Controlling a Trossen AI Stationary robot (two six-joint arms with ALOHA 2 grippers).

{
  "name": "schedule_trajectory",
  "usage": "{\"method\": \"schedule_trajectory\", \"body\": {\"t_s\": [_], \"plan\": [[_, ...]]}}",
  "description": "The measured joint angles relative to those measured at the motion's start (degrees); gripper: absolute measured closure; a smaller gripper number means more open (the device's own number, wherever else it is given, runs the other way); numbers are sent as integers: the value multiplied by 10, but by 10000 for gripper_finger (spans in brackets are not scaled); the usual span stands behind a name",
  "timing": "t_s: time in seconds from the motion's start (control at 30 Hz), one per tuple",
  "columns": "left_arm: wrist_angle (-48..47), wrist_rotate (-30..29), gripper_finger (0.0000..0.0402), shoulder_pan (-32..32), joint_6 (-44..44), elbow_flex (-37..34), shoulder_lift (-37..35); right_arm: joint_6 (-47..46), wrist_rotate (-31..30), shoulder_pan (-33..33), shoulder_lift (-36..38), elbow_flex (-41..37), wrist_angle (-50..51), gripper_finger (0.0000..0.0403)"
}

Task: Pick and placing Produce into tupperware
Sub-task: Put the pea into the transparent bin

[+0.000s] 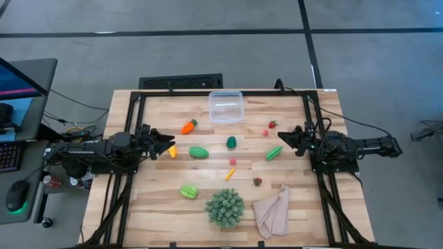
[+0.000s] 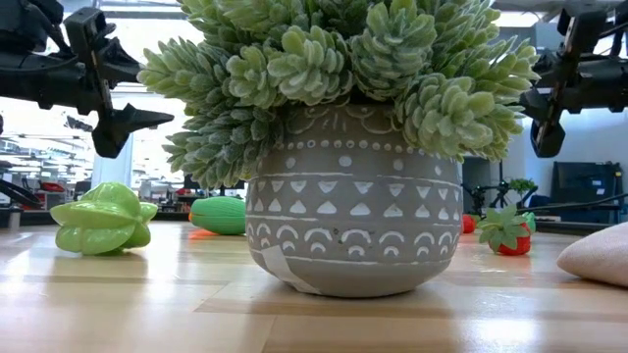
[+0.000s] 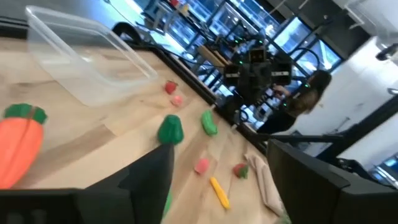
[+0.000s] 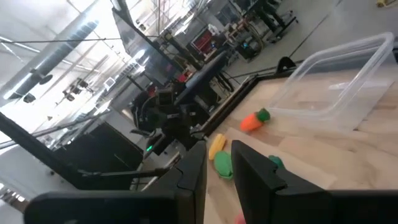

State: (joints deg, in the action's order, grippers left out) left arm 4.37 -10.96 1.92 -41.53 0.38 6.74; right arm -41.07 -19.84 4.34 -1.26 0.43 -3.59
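Note:
The produce lies scattered on the wooden table: an orange carrot (image 1: 187,126), a yellow piece (image 1: 172,151), green pieces (image 1: 199,152) (image 1: 231,142) (image 1: 273,153), small red berries (image 1: 273,124) (image 1: 257,182) and a green starfruit (image 1: 188,191). The clear tupperware (image 1: 226,107) stands upright near the far edge; I see nothing in it. My left gripper (image 1: 166,144) (image 3: 221,149) hovers open at the table's left side, beside the yellow piece and well above the table. My right gripper (image 1: 284,137) (image 4: 217,155) hovers slightly open at the right side.
A spiky green plant (image 1: 225,207) in a patterned grey pot (image 2: 353,235) stands near the front edge, with a beige cloth (image 1: 272,211) crumpled to its right. A black frame (image 1: 135,111) runs along the table's edges. A person sits beyond the table (image 3: 311,93).

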Motion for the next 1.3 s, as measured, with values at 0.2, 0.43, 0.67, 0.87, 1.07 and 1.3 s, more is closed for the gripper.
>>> {"method": "schedule_trajectory", "body": {"t_s": [0.2, 0.43, 0.67, 0.87, 1.07, 1.3], "plan": [[-5, -18, 191, 0, 4, 0, 0, -28, -21, 0, 0, 0, 1, 335], [-4, -28, 193, 0, -31, 0, 0, -85, -16, 0, -2, 0, 1, 335], [-1, -46, 193, 0, -30, 0, 0, -77, 29, 0, -7, 0, 5, 335], [1, -61, 193, 1, -38, 0, 0, -22, 28, 0, -7, 0, -40, 324], [1, -71, 193, 1, -26, 0, 0, 36, 48, 0, -7, 0, -108, 284], [5, -111, 193, 1, -29, 0, 0, 217, 64, 0, -7, 54, -104, 275]]}}
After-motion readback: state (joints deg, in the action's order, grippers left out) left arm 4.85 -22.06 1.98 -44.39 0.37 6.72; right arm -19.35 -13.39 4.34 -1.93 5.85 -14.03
